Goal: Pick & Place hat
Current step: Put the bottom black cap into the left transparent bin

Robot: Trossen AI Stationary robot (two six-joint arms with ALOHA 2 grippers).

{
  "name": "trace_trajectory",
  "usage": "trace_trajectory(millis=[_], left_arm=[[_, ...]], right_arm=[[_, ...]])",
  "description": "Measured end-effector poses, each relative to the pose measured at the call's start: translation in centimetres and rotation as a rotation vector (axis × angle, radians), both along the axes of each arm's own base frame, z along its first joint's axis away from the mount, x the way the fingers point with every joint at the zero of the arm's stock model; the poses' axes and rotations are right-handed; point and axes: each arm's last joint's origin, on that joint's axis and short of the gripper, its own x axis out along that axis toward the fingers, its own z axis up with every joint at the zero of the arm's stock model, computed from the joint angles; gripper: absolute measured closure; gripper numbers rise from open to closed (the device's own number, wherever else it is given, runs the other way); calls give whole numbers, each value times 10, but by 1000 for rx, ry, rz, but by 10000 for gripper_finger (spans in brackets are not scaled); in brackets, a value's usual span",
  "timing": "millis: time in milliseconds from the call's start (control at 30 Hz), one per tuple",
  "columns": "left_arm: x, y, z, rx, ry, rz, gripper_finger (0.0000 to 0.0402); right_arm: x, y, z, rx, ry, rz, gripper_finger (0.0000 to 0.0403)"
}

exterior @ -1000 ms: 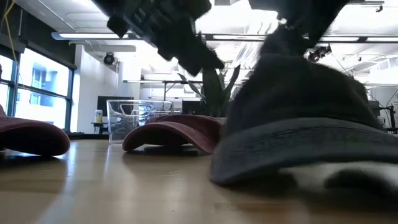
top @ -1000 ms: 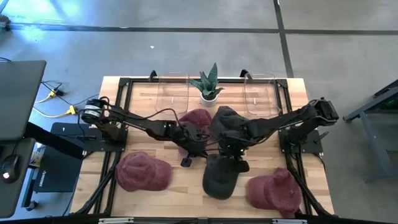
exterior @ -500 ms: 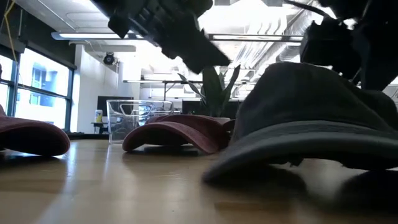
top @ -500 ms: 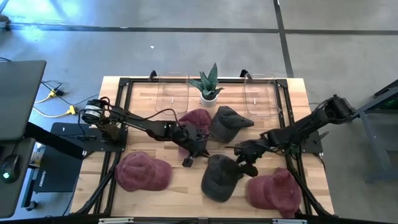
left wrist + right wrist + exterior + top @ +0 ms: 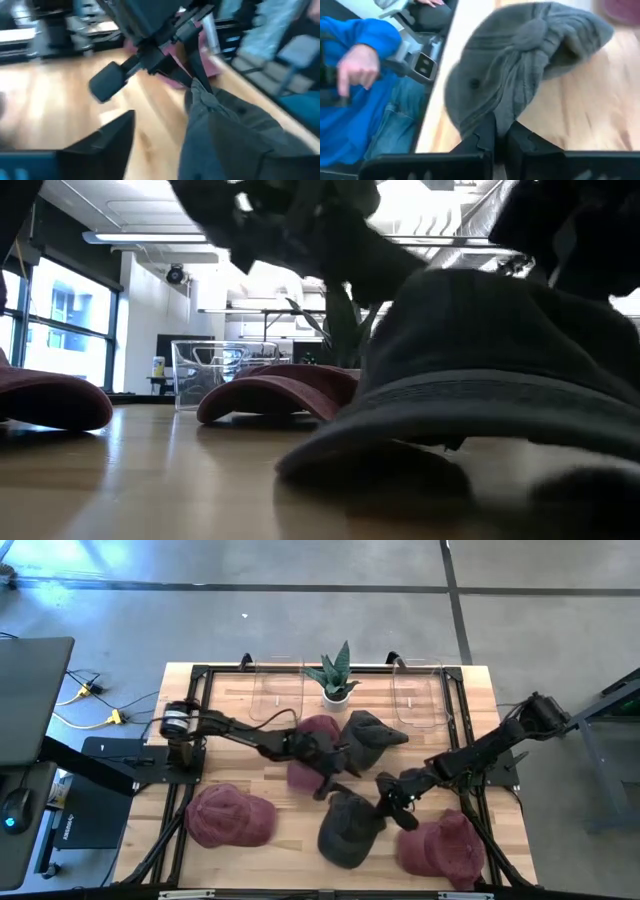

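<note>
Count on the table: five hats, i.e. three maroon caps – one front left (image 5: 228, 816), one center-rear (image 5: 312, 730), one front right (image 5: 443, 848) – plus two dark gray caps, one rear (image 5: 372, 732), one front (image 5: 345, 828). Also two clear plastic bins, left (image 5: 277, 688) & right (image 5: 418, 690), and one potted plant (image 5: 336, 675) btwn them. Two robot arms over the table.

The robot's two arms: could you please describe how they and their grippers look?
Both arms are dark and slim, built of jointed segments. The left arm has a round silver-and-black part near its base and thin black cables along it. The right arm is black throughout. The right gripper has two flat, dark, blocky fingers.
</note>
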Motion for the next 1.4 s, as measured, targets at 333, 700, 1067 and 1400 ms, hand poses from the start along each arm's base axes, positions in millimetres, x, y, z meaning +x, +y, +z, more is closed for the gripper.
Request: trace_trajectory(millis=[333, 700, 1067, 1400], left_arm=[[40, -12, -16, -165, 115, -392, 63], [35, -15, -19, -326, 308, -530, 76], [23, -57, 4, -324, 285, -666, 213], [29, -58, 6, -249, 272, -410, 283]], right_arm=[[18, 10, 38, -170, 128, 50, 389], [15, 24, 63, -254, 224, 69, 390], [6, 44, 65, -250, 204, 85, 390], [5, 48, 67, -302, 135, 109, 394]])
